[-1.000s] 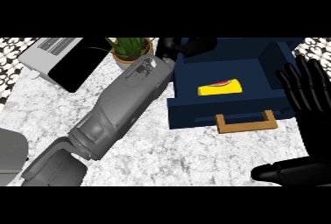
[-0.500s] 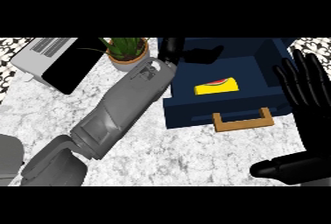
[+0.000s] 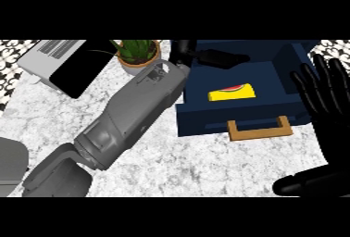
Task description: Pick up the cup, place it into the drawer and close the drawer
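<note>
The drawer is navy blue with a tan wooden handle, and holds a yellow cup marked in red and green. The counter is white marble with grey veining, bordered by black-and-white patterned tile. Both hands are black on grey forearms; the potted plant is green in a terracotta pot.

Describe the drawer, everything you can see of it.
The drawer is a dark navy blue box, pulled open toward the robot. Its front carries a tan, wood-coloured handle shaped like a squared loop. Inside lies a yellow object with a red patch. It sits on the grey marbled counter. The left hand hovers over its far part; the right hand shows open beside its right edge.
</note>
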You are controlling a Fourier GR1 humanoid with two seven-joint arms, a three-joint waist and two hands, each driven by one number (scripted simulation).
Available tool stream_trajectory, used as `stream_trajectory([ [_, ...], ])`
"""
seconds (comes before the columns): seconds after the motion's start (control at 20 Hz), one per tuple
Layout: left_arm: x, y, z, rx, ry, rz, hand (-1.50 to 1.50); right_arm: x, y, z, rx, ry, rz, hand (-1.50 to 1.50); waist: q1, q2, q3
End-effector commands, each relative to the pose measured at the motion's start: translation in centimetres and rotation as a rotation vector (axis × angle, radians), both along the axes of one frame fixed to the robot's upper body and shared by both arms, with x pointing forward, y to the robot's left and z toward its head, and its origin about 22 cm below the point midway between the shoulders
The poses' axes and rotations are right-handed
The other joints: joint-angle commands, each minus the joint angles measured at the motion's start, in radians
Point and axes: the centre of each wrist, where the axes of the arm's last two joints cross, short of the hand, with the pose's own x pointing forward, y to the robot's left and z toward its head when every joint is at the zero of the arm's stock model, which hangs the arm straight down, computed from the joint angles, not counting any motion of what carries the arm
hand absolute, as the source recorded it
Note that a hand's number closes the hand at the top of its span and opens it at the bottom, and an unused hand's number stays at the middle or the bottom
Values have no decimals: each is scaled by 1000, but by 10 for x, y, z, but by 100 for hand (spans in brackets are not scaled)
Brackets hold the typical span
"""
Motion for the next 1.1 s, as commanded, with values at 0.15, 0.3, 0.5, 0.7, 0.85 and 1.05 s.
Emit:
stream_trajectory([
  [0.15,-4,-5,15,-152,-18,-88,-150,-17,-7,1,5,1,6,-150,66,-19,-1],
  [0.3,-5,14,5,-188,42,-58,-150,-23,-17,-5,-44,0,35,150,90,-25,-1],
  [0.5,-2,46,-2,-257,16,-4,-150,-23,-26,23,-237,-24,42,150,103,-27,-2],
  [0.7,-17,56,10,-287,44,55,-150,-32,-24,7,-323,2,47,150,116,-34,-1],
  [0.85,-26,106,-23,-266,55,78,-150,-32,-27,-2,-415,27,27,150,132,-35,-1],
  [1.05,-44,151,-34,-279,56,108,-150,-19,-10,-4,-487,33,25,150,124,-27,-1],
])
